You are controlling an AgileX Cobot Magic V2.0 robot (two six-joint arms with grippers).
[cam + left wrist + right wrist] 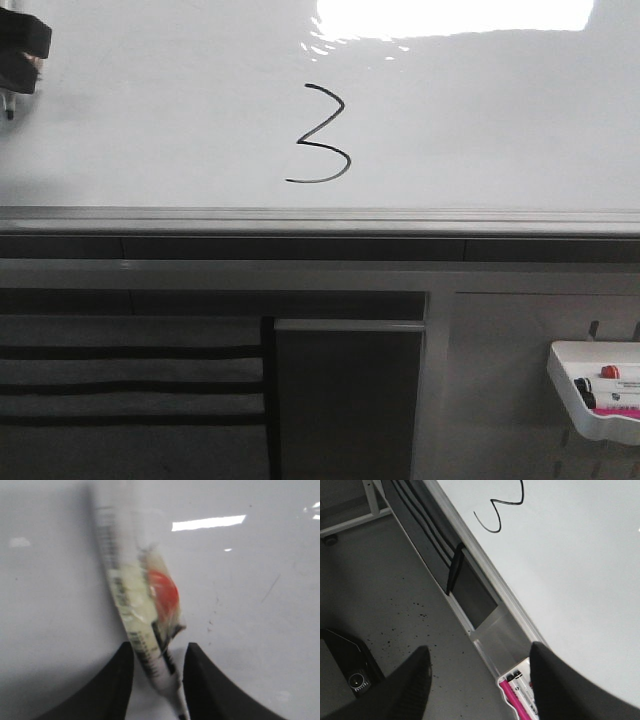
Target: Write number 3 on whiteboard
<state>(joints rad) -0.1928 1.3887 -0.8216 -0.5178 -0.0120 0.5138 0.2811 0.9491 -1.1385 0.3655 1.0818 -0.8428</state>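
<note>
On whiteboard [150, 110], 3 [320, 135] reads complete. Left fingers [117, 680] clamped on marker [130, 605], right fingers [410, 680] apart, empty. Best: retract straight off, no smearing.

A bright patch of ceiling-light glare [455, 17] sits at the top of the front view. Below, a grey rail [320, 220] runs across above a dark panel [348, 400] and a striped grey section [130, 385]. The grey floor [385, 590] is speckled with black spots.
</note>
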